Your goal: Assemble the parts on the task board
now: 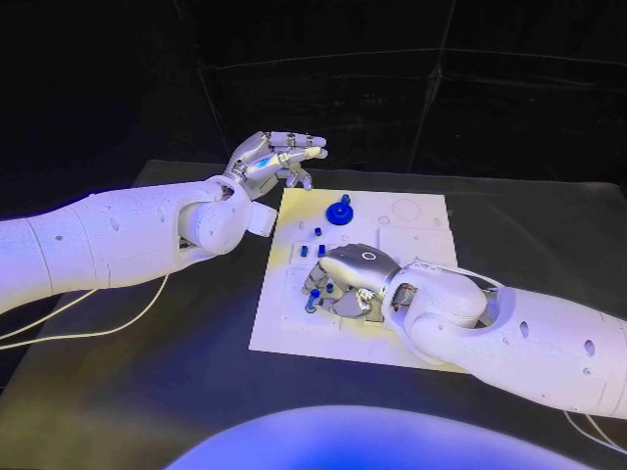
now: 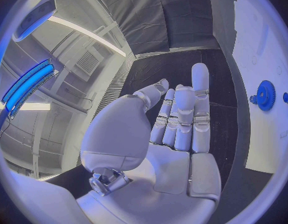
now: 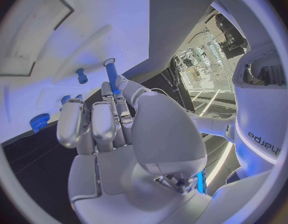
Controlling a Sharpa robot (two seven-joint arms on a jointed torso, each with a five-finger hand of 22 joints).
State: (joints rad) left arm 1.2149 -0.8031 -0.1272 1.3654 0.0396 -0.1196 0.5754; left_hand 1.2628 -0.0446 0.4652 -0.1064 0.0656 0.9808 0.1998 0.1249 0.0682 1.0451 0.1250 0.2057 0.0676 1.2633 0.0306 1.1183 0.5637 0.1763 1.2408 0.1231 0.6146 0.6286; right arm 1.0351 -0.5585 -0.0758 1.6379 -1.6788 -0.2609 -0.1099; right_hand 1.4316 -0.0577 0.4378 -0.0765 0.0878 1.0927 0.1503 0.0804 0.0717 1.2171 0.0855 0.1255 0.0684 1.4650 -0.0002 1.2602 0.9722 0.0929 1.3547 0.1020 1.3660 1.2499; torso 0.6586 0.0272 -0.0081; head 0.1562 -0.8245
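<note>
Down on the near half of the task board (image 1: 288, 328), the right hand (image 1: 345, 284) is lowered onto the white plate, fingers bent toward it. From the right wrist view, that hand (image 3: 113, 129) is closing on a slim blue peg (image 3: 111, 74) between its thumb and fingers, the peg's ringed top poking out past the fingertips (image 3: 121, 82). Just beyond that peg, another short blue part (image 3: 81, 75) stands on the board, and a blue toothed part (image 3: 39, 121) sits close to the board's edge. From above, a few small blue pegs (image 1: 311, 249) stand on the plate just past the right hand, on the side nearer the left arm.

Further out, the blue gear (image 1: 342, 211) sits on the far half of the board, well apart from the right hand and nearer the left one. The left hand (image 1: 274, 157) hangs above the black table (image 1: 144, 392) just off the board's far corner, touching nothing. In its own wrist view the left hand (image 2: 175, 124) holds nothing, its fingers partly bent and lying close side by side, with the gear (image 2: 265, 92) off to one side on the white plate.

Some lettering shows on the robot's body in the right wrist view, but it appears mirrored and I cannot read it reliably.
</note>
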